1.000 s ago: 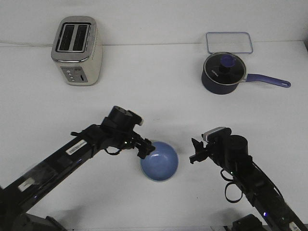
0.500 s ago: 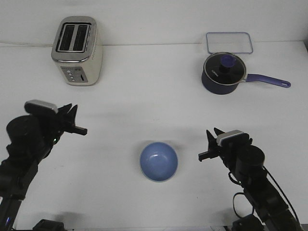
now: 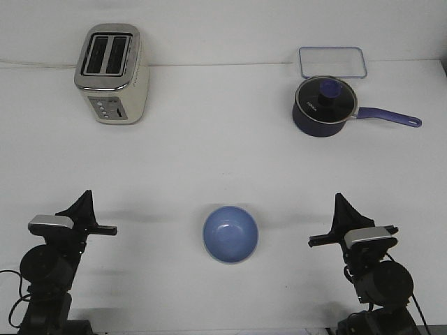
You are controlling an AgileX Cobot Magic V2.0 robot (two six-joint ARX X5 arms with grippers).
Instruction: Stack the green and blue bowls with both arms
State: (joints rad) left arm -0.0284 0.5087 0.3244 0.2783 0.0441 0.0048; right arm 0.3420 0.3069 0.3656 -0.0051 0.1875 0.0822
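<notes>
The light blue bowl (image 3: 230, 234) sits upright on the white table, front centre, with nothing inside it. No green bowl shows anywhere in the front view. My left gripper (image 3: 98, 215) is drawn back at the front left, well apart from the bowl, its fingers shut and empty. My right gripper (image 3: 327, 222) is drawn back at the front right, also apart from the bowl, its fingers shut and empty.
A cream and silver toaster (image 3: 112, 73) stands at the back left. A dark navy saucepan (image 3: 323, 106) with a lid and purple handle stands at the back right. A clear rectangular lid (image 3: 333, 61) lies behind it.
Both arms have pulled back from the blue bowl to the front corners. The left gripper, which was at the bowl's rim, is now shut. The bowl has not moved.
</notes>
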